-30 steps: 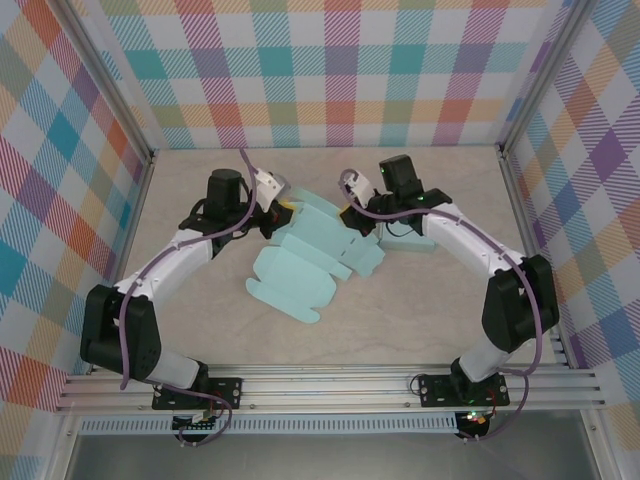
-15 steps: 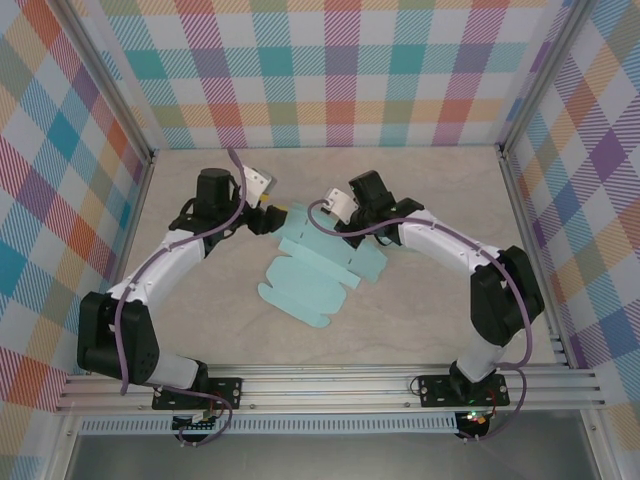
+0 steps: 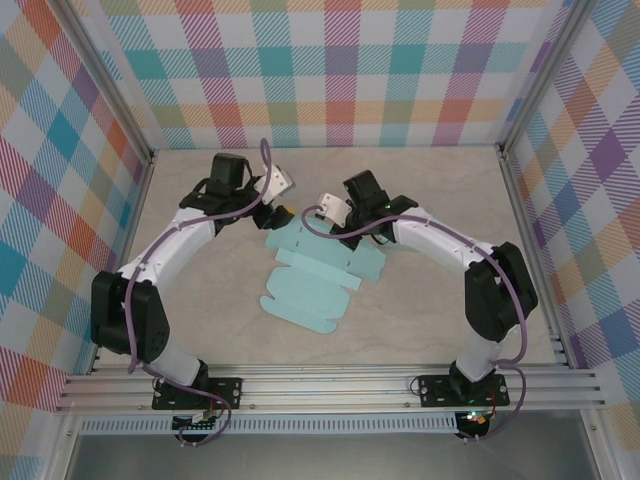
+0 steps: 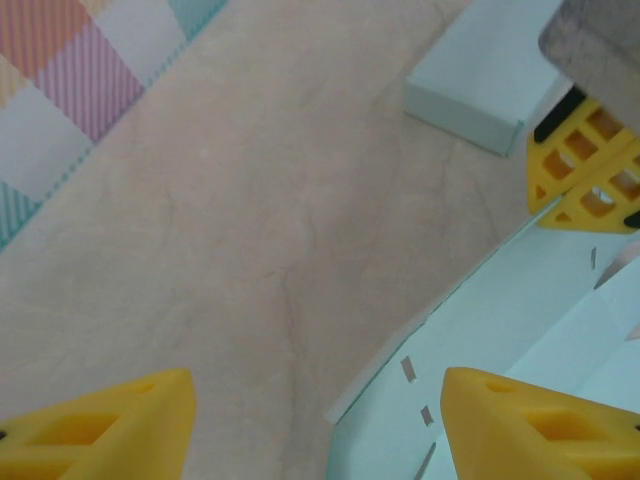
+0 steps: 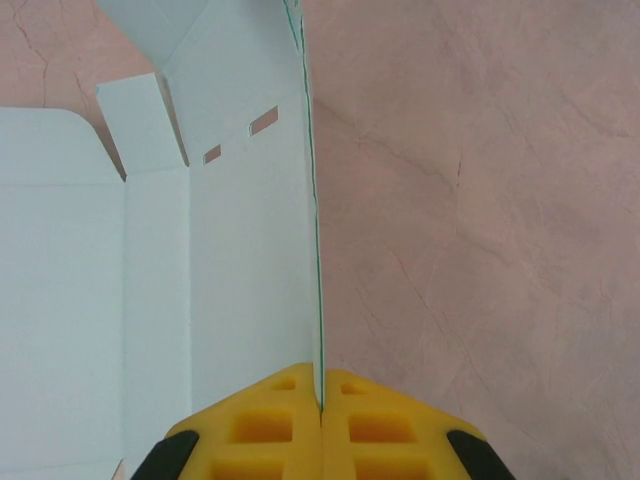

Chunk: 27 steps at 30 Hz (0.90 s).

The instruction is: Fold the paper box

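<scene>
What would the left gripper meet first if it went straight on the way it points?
Likely the bare table, beside the edge of the paper box; the open left gripper tilts down at it. Depth is unclear.

Plaid walls (image 3: pixel 340 70) w/ beige marbled tabletop (image 3: pixel 430 300).

**Materials and surface finishes on the folding counter**

The paper box (image 3: pixel 315 285) is thin pale-teal card, matt and smooth, with crisp creases and small punched slots. The counter (image 3: pixel 420 310) has a beige, stone-like pattern with fine dark veins and a dull finish. The fingers (image 5: pixel 270 425) of the right pincer (image 5: pixel 322 405) are yellow moulded plastic, matt, with latticed faces. The left pincer (image 4: pixel 315 425) is of the same plastic. The left arm (image 3: pixel 170 250) and right arm (image 3: pixel 440 235) have smooth, faintly glossy white shells with black joints. Purple cables (image 3: pixel 122 330) with a soft sheen run along them. The near rail (image 3: pixel 330 385) is ribbed, silvery metal. The walls (image 3: pixel 340 80) carry a matt checked print.
</scene>
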Available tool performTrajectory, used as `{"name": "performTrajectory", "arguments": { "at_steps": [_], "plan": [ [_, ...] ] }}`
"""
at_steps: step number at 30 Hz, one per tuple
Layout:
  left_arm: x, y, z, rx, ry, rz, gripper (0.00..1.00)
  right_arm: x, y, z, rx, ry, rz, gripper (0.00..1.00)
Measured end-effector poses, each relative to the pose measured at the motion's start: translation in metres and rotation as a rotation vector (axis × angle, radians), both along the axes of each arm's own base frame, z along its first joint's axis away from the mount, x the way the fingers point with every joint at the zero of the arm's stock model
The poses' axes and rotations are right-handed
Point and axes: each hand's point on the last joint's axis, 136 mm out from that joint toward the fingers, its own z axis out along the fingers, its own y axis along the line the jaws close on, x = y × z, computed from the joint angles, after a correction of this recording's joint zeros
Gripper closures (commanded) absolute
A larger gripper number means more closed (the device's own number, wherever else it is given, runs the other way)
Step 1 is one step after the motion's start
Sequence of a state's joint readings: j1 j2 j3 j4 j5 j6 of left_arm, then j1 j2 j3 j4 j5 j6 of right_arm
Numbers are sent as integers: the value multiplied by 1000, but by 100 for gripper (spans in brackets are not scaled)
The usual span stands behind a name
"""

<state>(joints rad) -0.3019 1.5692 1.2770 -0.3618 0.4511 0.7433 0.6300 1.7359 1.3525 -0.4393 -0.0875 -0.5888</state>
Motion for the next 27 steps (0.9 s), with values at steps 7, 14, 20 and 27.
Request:
{"name": "performTrajectory", "arguments": {
  "at_steps": [7, 14, 20, 27],
  "plan": [
    [1, -18, -35, 118, 65, -63, 38, 0, 5, 1, 8, 14, 17, 100],
    [12, -23, -52, 202, 87, -66, 53, 0, 4, -9, -5, 40, 16, 100],
    [11, -18, -63, 243, 111, -51, 68, 1, 5, -20, -19, 60, 15, 100],
    [11, -11, -83, 309, 142, -39, 69, 3, 1, -30, -43, 73, -1, 100]
  ]
}}
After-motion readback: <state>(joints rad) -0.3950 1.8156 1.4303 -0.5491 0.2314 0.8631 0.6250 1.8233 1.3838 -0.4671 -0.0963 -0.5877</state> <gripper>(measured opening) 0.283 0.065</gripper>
